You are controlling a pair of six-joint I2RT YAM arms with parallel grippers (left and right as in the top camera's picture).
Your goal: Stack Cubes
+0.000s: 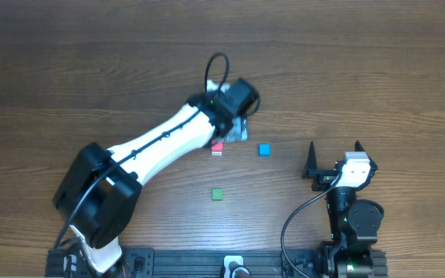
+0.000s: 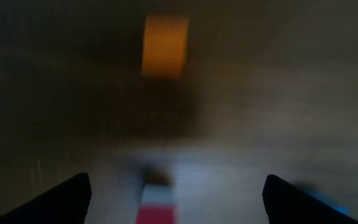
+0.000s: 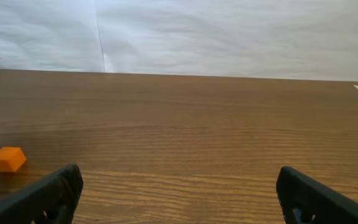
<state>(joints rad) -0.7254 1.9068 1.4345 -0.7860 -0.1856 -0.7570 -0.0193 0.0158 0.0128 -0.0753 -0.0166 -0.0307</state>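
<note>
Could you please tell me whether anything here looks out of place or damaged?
Nothing stands out. The blue cube, green cube and orange cube lie apart on the table, and the red cube is stacked on a white one.

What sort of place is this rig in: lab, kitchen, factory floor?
Probably a robotics lab bench. A wood-grain tabletop has a white wrinkled sheet hung behind it as a backdrop, and the props on it are small red, white, blue, green and orange cubes.

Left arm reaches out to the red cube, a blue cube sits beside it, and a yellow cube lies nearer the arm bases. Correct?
No: the one nearer the bases is a green cube, not yellow, as the top view shows. The rest stands.
</note>
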